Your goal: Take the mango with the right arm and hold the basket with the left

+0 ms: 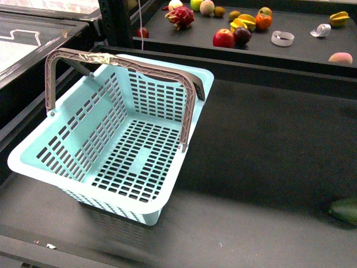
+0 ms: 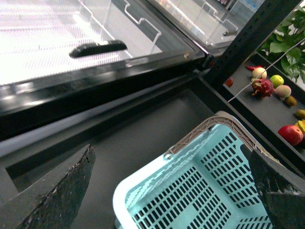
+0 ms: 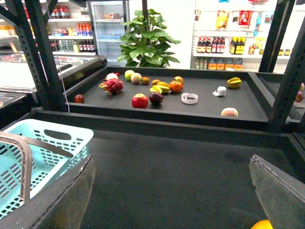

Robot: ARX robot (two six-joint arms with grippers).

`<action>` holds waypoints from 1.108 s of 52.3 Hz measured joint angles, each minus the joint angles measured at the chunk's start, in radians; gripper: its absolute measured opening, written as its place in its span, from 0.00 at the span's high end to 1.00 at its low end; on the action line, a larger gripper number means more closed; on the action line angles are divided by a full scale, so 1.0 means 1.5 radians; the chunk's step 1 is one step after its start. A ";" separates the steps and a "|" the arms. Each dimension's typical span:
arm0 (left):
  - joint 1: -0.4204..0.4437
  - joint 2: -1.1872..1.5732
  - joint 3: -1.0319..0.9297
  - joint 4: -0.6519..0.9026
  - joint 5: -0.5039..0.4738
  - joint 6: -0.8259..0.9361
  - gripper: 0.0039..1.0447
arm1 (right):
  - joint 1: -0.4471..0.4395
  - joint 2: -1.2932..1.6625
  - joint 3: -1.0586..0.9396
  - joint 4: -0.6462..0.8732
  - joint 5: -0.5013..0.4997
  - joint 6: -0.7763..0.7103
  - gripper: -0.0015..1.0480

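While neither arm shows from the front, the turquoise basket point(image 1: 89, 131) sits on the dark table point(image 1: 268, 145), towards its left side, with nothing inside. Both grey-brown handles point(image 1: 122, 61) are swung up together over it, and clear tape is wrapped round the top bar.

From the left wrist you can see the left gripper point(image 2: 169, 150) still away from the basket. Its black fingers point(image 2: 52, 191) are spread wide and nothing sits between them. They touch neither rim nor handle.

The right gripper point(image 3: 171, 160) is also spread wide, with only bare table between the fingers. The mango point(image 3: 262, 224) shows as a yellow-orange sliver at the picture's edge, just beside one finger. I cannot tell whether they touch. From the front the mango is out of sight. A dark green fruit point(image 1: 345, 211) lies on the table's far right, well apart from the basket.

On the raised shelf point(image 1: 301, 53) behind lie a red apple point(image 1: 223, 38), a dragon fruit point(image 1: 180, 17), a star fruit point(image 1: 339, 18) and a roll of tape point(image 1: 282, 38).
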 joint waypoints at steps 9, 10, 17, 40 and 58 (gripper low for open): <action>-0.033 0.161 0.128 -0.051 0.057 -0.138 0.08 | 0.000 0.000 0.000 0.000 0.000 0.000 0.08; -0.037 0.176 0.140 -0.051 0.063 -0.150 0.08 | 0.000 0.000 0.000 0.000 0.000 0.000 0.08; -0.059 0.264 0.232 -0.068 0.115 -0.230 0.08 | 0.000 0.000 0.000 0.000 0.000 0.000 0.08; -0.072 0.465 0.439 -0.121 0.168 -0.352 0.08 | 0.000 0.000 0.000 0.000 0.000 0.000 0.08; -0.087 0.517 0.526 -0.144 0.183 -0.394 0.08 | 0.000 0.000 0.000 0.000 0.000 0.000 0.08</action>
